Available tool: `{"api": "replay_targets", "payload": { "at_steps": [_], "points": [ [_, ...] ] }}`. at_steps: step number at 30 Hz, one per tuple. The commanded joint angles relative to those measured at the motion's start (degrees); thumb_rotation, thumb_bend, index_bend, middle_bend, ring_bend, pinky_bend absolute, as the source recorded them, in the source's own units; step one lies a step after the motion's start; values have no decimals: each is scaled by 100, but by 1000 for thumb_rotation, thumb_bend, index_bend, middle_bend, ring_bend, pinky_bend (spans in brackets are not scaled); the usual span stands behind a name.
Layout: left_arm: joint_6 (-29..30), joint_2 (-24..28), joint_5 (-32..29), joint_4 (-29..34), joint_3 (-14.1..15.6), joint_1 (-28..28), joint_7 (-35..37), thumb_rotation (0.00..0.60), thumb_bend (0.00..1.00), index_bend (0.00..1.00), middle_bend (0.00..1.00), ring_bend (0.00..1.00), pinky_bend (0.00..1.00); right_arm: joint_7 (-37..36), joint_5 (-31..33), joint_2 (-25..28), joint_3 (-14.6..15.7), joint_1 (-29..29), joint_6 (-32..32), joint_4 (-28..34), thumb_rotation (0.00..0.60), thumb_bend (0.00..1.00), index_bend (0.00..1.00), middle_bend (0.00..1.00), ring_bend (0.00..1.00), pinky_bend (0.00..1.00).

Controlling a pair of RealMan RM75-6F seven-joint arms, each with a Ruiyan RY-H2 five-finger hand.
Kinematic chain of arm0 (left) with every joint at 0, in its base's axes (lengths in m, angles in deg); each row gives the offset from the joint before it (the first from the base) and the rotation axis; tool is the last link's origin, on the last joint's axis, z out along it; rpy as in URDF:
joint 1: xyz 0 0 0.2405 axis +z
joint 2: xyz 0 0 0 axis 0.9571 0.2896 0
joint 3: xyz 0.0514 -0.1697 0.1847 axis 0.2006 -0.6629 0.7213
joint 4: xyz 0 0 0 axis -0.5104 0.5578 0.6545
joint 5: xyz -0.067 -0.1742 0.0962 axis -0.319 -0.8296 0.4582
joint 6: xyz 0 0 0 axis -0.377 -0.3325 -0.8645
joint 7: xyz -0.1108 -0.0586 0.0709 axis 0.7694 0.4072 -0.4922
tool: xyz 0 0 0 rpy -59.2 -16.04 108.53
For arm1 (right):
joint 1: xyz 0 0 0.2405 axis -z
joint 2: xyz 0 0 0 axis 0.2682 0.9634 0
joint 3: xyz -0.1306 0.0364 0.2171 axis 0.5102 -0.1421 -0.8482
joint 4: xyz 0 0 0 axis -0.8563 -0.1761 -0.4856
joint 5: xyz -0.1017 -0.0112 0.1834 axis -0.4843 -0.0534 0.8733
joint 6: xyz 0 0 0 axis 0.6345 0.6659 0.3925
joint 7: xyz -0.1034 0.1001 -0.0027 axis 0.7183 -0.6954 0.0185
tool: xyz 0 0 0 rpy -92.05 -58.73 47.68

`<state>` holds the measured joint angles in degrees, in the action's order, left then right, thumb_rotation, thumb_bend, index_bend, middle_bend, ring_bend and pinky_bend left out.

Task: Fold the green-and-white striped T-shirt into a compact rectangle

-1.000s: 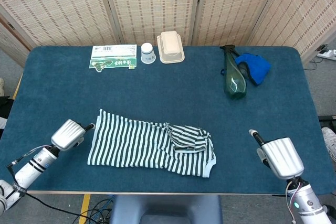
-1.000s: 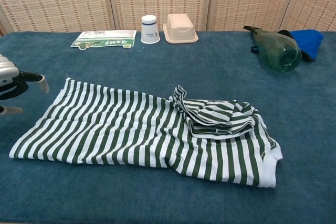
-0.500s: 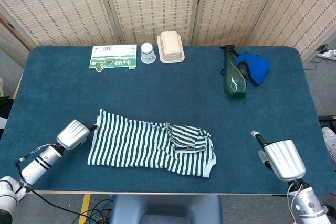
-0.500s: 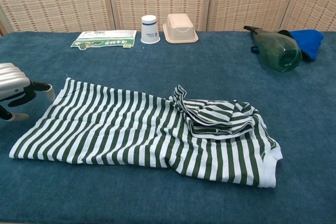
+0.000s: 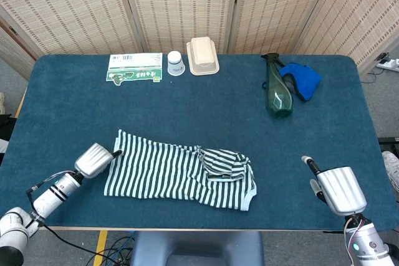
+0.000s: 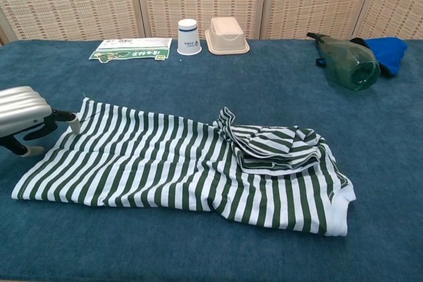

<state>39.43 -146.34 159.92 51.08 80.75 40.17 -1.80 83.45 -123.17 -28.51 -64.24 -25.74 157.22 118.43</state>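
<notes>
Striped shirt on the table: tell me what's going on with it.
The shirt lies spread on the blue table, with part of it bunched on top near its right end. The left hand is at the shirt's left edge, fingertips at the fabric's corner; whether it has gripped anything I cannot tell. The right hand is off to the right, well apart from the shirt and holding nothing. The shirt is not yet a compact rectangle.

Open blue table spans the frame's middle for my hands. Along the top edge sit a packet, cup, container; upper right, a bottle and blue cloth.
</notes>
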Motion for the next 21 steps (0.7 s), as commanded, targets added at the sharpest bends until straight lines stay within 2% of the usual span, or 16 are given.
{"api": "replay_targets", "payload": {
  "at_steps": [1, 11, 21],
  "points": [
    [19, -23, -13, 31, 17, -11, 20, 600, 248, 359, 854, 806, 902, -18, -7, 3, -16, 21, -11, -6, 600, 386, 246, 901, 948, 1000],
    [53, -111, -89, 157, 39, -70, 125, 600, 248, 356, 854, 806, 902, -82, -4, 25, -81, 101, -36, -4, 600, 387, 246, 901, 948, 1000],
    [139, -107, -278, 454, -58, -75, 768, 600, 248, 366, 854, 806, 902, -151, 2, 17, -132, 164, -68, -33, 600, 387, 246, 901, 948, 1000]
  ]
}}
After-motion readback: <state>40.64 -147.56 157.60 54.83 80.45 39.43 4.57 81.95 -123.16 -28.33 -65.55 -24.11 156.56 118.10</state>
